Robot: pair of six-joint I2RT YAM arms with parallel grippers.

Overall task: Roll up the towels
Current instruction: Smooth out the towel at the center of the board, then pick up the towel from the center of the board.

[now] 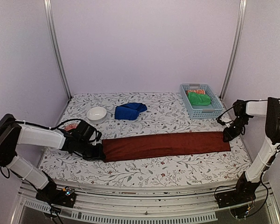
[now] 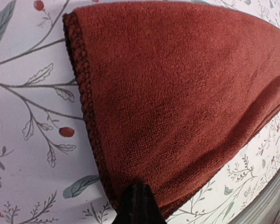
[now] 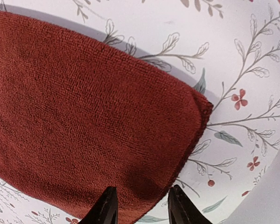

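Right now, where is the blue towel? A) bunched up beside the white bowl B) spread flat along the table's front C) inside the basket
A: the blue towel lies crumpled next to the white bowl, while the red towel is the one stretched flat.

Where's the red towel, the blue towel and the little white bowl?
red towel (image 1: pixel 165 144): top view, middle of the long flat strip.
blue towel (image 1: pixel 129 111): top view, middle of the bunched heap.
white bowl (image 1: pixel 97 114): top view, its bare inside.
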